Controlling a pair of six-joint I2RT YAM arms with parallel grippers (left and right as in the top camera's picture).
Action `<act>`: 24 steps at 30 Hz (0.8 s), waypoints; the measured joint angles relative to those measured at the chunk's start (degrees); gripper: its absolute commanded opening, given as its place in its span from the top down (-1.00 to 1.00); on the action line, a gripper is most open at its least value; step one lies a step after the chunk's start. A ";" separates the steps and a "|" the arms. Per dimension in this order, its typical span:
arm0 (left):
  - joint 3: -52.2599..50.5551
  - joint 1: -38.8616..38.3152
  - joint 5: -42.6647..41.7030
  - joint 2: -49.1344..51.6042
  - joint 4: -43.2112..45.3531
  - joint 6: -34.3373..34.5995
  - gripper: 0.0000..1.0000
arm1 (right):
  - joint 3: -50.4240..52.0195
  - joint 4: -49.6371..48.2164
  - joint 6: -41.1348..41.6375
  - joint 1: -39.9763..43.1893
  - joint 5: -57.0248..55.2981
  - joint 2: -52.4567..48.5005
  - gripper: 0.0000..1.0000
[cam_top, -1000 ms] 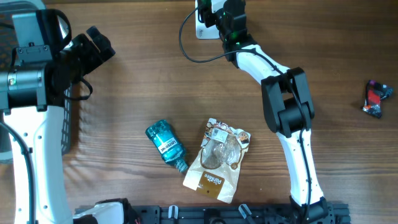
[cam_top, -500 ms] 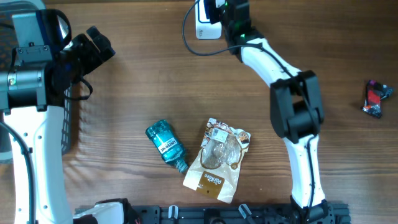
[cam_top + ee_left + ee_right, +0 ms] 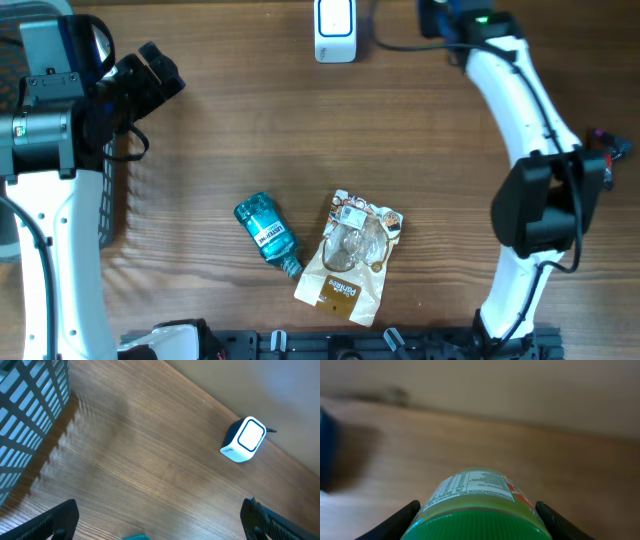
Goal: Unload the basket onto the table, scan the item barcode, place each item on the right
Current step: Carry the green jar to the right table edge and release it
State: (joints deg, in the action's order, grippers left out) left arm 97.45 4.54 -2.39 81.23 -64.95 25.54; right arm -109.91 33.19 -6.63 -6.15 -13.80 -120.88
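In the right wrist view, a jar [image 3: 479, 500] with a green ribbed lid and a white printed label fills the space between my right gripper's fingers [image 3: 394, 523], which press on both sides of it. Seen from overhead, that right gripper [image 3: 437, 14] is at the table's far edge, to the right of the white barcode scanner [image 3: 335, 30]; the jar itself is hidden there. My left gripper [image 3: 160, 68] hangs open and empty at the left, high above the table, and its camera sees the scanner [image 3: 243, 440] in the distance.
A teal bottle [image 3: 266, 232] and a brown snack bag [image 3: 350, 256] lie near the table's front middle. A slatted basket [image 3: 116, 190] stands at the left edge. A red and black packet [image 3: 604, 152] lies at the right edge behind my right arm.
My right arm has swung to the right, from over the scanner to the far right of it, carrying the jar. The left arm has not moved.
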 measured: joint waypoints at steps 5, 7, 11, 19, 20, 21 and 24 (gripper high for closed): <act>0.00 0.00 0.00 0.00 0.00 0.00 -1.00 | 0.00 4.33 0.61 9.18 -0.20 -0.02 0.43; 0.00 0.00 0.00 0.00 0.02 0.00 -1.00 | 0.00 4.81 1.51 12.15 -0.15 -0.09 0.41; 0.00 0.00 0.00 0.00 0.02 0.00 -1.00 | 0.00 6.91 4.15 22.86 1.68 -3.78 0.40; 0.00 0.00 0.00 0.00 0.04 0.00 -1.00 | -0.48 9.62 9.20 35.36 8.92 -14.53 -0.04; 0.00 0.00 0.00 0.00 0.07 0.00 -1.00 | -0.55 9.53 9.75 36.15 9.68 -14.67 -0.21; 0.00 0.00 0.00 0.00 0.04 0.00 -1.00 | -0.57 9.55 10.10 36.89 10.16 -14.67 -0.34; 0.00 0.00 0.00 0.00 0.02 0.00 -1.00 | -0.63 10.27 10.73 38.36 12.15 -14.67 -0.99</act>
State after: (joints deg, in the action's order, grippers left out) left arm 97.45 4.54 -2.39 81.23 -64.93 25.54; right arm -110.54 43.46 4.10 32.21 -1.65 -135.55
